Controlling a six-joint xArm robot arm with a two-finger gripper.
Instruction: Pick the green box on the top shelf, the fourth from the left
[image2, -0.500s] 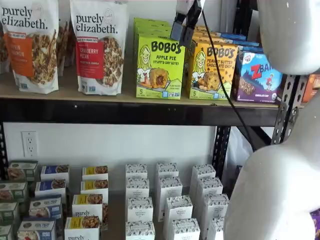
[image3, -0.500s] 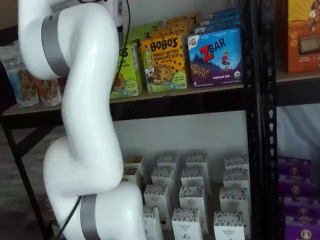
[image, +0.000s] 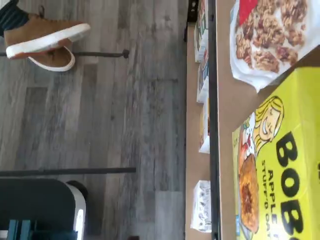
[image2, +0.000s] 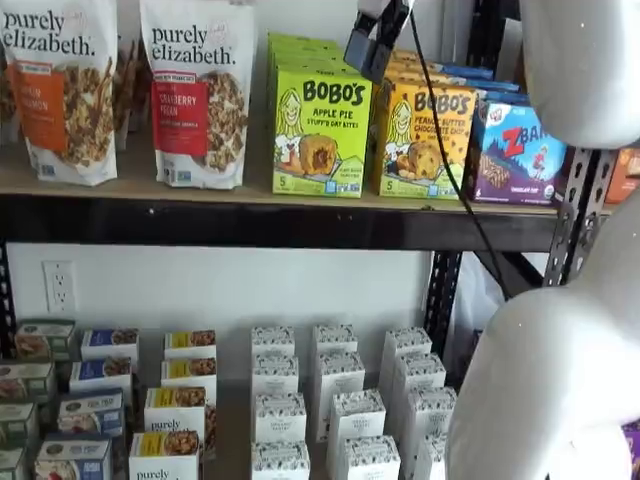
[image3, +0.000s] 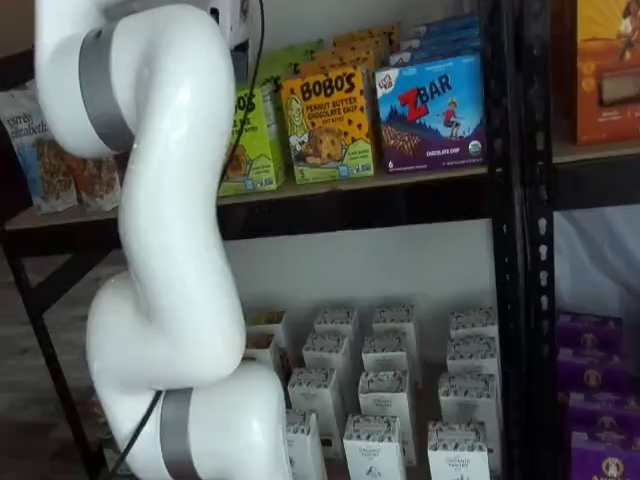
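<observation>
Where the black fingers (image2: 372, 48) hang from the upper edge in a shelf view, they sit just above the top right corner of the green box (image2: 320, 130), seen side-on as one dark mass; no gap shows there, but they stand spread wide, with nothing held between them. A black cable (image2: 455, 190) trails down beside them, across the front of the orange Bobo's box (image2: 425, 142).

Green box: upright on the top shelf (image2: 250, 190), front face outward, more green cartons lined up behind it. Untouched, apart from the fingers. Orange Bobo's box just beside it on the right, blue Zbar box (image2: 515, 155) further right. On its left, a cranberry granola bag (image2: 197, 95), then another granola bag (image2: 60, 90) at the far left.

Wrist view: green box (image: 280, 185) fills one corner, close up, cartoon girl and pastry visible; granola bag (image: 267, 40) next to it. The shelf's black front beam (image: 213, 120) runs across the frame, grey wood floor (image: 125, 115) beyond, with a tan shoe (image: 42, 37) on it.

White arm (image3: 165, 250) blocks much of the other shelf view; there the green box (image3: 250, 140) shows only partly behind it, still beside the orange box.

Lower level: rows of small white boxes (image2: 335, 400), granola cartons (image2: 100, 400) to their left.
</observation>
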